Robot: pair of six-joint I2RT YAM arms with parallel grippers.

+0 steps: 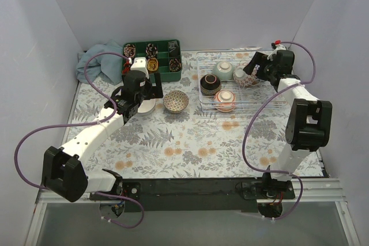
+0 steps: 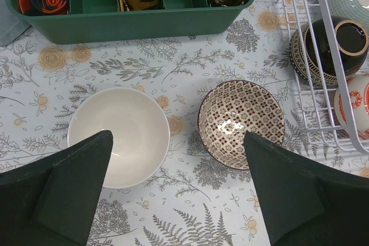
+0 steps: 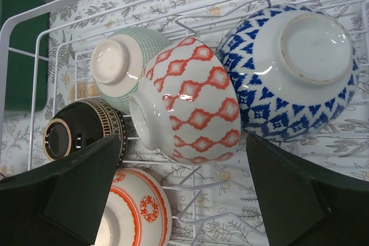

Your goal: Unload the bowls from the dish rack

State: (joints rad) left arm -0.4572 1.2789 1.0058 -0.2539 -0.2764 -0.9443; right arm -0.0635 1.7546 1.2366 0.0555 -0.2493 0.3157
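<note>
The white wire dish rack (image 1: 199, 79) stands at the back right. In it lie a green bowl (image 3: 124, 61), a dark bowl (image 3: 81, 133), a red-diamond bowl (image 3: 193, 102), a blue-patterned bowl (image 3: 294, 67) and an orange-ringed bowl (image 3: 138, 211). My right gripper (image 3: 183, 136) is open over the rack, its fingers either side of the red-diamond bowl without touching it. My left gripper (image 2: 179, 136) is open and empty above the table. A white bowl (image 2: 118, 136) and a brown-patterned bowl (image 2: 241, 120) stand upright on the table below it, left of the rack (image 2: 333, 56).
A green compartment tray (image 1: 154, 59) with rolled items stands at the back, just behind the two table bowls. A blue cloth (image 1: 98, 61) lies at the back left. White walls close in the table on three sides.
</note>
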